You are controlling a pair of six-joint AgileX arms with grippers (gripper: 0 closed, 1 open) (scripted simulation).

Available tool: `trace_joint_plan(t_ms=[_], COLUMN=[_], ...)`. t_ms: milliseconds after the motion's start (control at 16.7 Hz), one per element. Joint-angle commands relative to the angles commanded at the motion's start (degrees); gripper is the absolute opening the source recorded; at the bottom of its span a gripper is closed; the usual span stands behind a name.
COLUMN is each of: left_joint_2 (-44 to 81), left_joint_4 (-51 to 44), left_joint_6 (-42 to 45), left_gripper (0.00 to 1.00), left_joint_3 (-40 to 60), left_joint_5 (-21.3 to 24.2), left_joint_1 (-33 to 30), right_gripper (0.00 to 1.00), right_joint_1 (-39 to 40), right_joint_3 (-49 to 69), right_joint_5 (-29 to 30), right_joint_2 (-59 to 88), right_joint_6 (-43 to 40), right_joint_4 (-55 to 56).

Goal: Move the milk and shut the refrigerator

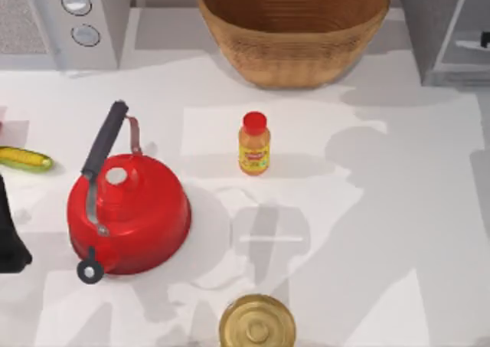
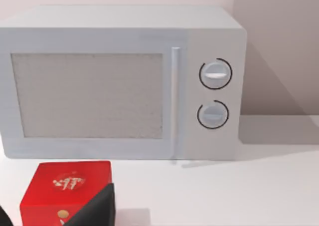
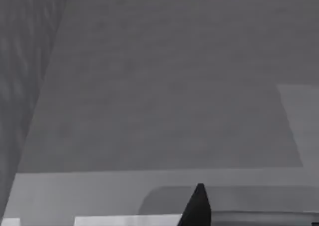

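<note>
Grey refrigerator (image 1: pixel 448 33) stands at the far right corner of the white table (image 1: pixel 398 209), its pale interior exposed. Milk location: cannot tell. Right gripper (image 3: pixel 198 206) sits close against a grey refrigerator surface; grip state undeterminable. Left gripper (image 2: pixel 94 208), near the microwave (image 2: pixel 119 81), likewise undeterminable. Risk, by judgement: a blind move scraping the door or shelf.

The refrigerator (image 1: pixel 448 33) stands at the tabletop's far right corner. It is a grey, box-like appliance. Its pale interior shelf is exposed, so the door is open.
</note>
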Motion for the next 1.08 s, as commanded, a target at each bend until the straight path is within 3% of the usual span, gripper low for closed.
trace_joint_plan(t_ms=[360,960,1080], left_joint_2=[0.00,0.00,0.00], left_joint_4=[0.00,0.00,0.00], left_joint_6=[0.00,0.00,0.00], left_gripper=[1.00,1.00,1.00], left_joint_3=[0.00,0.00,0.00], left_joint_5=[0.00,0.00,0.00], left_joint_1=[0.00,0.00,0.00], right_gripper=[0.00,0.00,0.15], right_joint_1=[-3.04,-3.16,-3.16], right_joint_3=[16.28,16.94,16.94], right_joint_5=[-2.46,-2.58,-2.58], right_joint_2=[5.08,5.20,5.20], right_joint_6=[-2.97,-3.20,-3.20], right_joint_4=[-13.73,-14.35,-14.35])
